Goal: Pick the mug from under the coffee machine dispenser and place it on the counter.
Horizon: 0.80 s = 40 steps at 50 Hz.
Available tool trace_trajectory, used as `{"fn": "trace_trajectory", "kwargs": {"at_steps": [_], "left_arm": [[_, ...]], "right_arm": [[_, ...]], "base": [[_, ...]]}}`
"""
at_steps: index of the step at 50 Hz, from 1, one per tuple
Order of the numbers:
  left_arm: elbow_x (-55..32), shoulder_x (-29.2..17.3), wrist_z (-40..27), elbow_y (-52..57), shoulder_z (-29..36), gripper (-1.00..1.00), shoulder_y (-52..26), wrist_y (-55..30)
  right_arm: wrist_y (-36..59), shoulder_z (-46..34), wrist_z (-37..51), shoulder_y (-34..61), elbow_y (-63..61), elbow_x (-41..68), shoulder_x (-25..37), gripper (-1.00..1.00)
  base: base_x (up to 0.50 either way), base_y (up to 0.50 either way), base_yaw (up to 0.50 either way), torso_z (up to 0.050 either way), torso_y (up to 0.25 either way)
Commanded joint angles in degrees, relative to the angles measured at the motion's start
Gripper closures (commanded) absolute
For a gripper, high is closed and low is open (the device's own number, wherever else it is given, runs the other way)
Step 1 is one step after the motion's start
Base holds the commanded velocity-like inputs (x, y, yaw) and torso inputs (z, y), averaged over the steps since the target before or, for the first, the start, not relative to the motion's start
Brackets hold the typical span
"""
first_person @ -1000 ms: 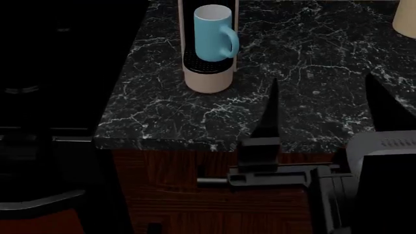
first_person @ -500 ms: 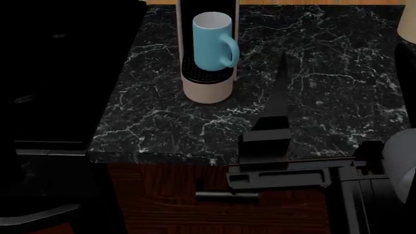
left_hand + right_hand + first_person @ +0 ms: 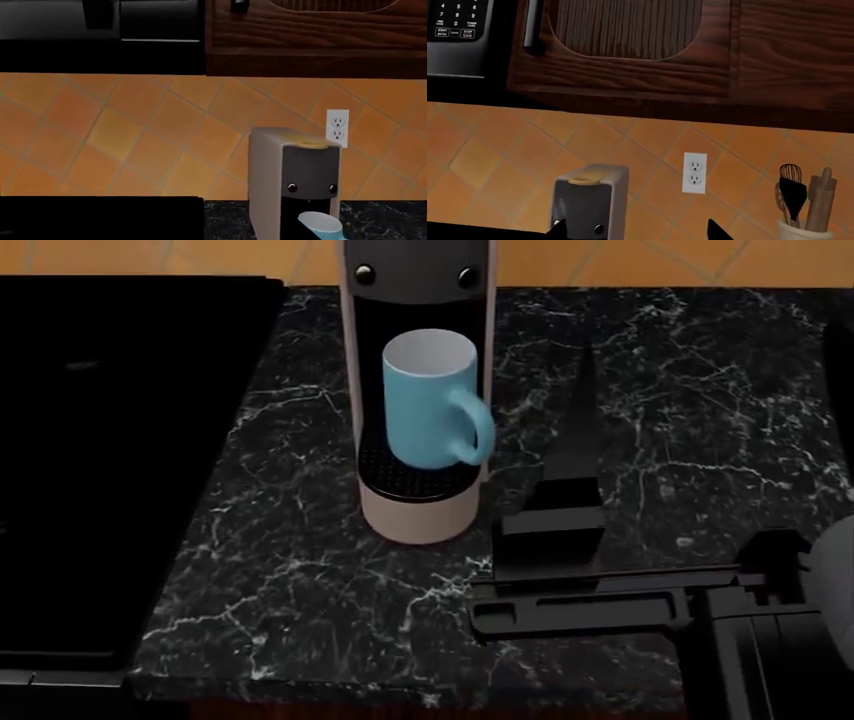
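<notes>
The light blue mug [image 3: 430, 400] stands upright on the black drip tray under the coffee machine dispenser [image 3: 416, 280], handle toward the right. In the left wrist view only the mug's rim [image 3: 320, 224] shows below the machine [image 3: 293, 175]. My right gripper [image 3: 714, 390] hovers open over the counter [image 3: 694, 470], right of the mug and apart from it. Its left finger [image 3: 577, 430] lies just right of the handle. In the right wrist view the gripper [image 3: 637, 232] shows two wide-apart tips with the machine [image 3: 587, 200] ahead. My left gripper shows only its dark fingertips, at the bottom of the left wrist view.
A plain black stovetop [image 3: 120, 440] lies left of the machine. A crock of utensils [image 3: 807, 205] stands at the back right by a wall outlet [image 3: 694, 172]. Dark wood cabinets [image 3: 640, 45] and a microwave [image 3: 457, 35] hang above the orange tiled wall.
The head view has moved in over the counter, so the machine and mug sit lower and larger. My right gripper has advanced past the counter's front edge, up beside the mug.
</notes>
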Motion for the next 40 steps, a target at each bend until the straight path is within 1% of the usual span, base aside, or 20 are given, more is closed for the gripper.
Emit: {"fn": "trace_trajectory", "kwargs": {"at_steps": [1, 10, 17, 31, 37, 40], "left_arm": [[0.6, -0.9, 0.3, 0.3, 0.4, -1.0, 0.0, 1.0], [0.8, -2.0, 0.7, 0.8, -0.1, -1.0, 0.7, 1.8], [0.6, -2.7, 1.0, 1.1, -0.1, -1.0, 1.1, 2.4], [0.7, -3.4, 1.2, 1.3, 0.5, -1.0, 1.4, 3.5], [0.9, -3.7, 1.3, 1.4, 0.8, -1.0, 1.5, 3.9], [0.7, -3.9, 1.0, 1.5, 1.0, -1.0, 1.3, 4.3]], "right_arm": [[-0.6, -0.4, -0.3, -0.4, 0.0, -0.3, 0.4, -1.0], [-1.6, -0.9, 0.7, -0.5, -0.4, 0.0, 1.0, -1.0], [-3.5, -2.9, 1.0, -0.5, -0.5, -0.5, 2.4, -1.0], [-12.4, -10.8, 2.4, 0.1, -0.5, -2.5, 8.6, -1.0], [-17.0, -14.9, 3.0, 0.8, -0.5, -3.5, 11.7, -1.0], [-19.8, -17.3, 3.0, 0.8, -0.5, -4.2, 13.9, -1.0]], "base": [[0.39, 0.0, 0.0, 0.0, 0.0], [0.39, 0.0, 0.0, 0.0, 0.002], [0.39, 0.0, 0.0, 0.0, 0.0], [0.36, 0.0, 0.0, 0.0, 0.001], [0.27, 0.0, 0.0, 0.0, 0.002], [0.0, 0.0, 0.0, 0.0, 0.0]]}}
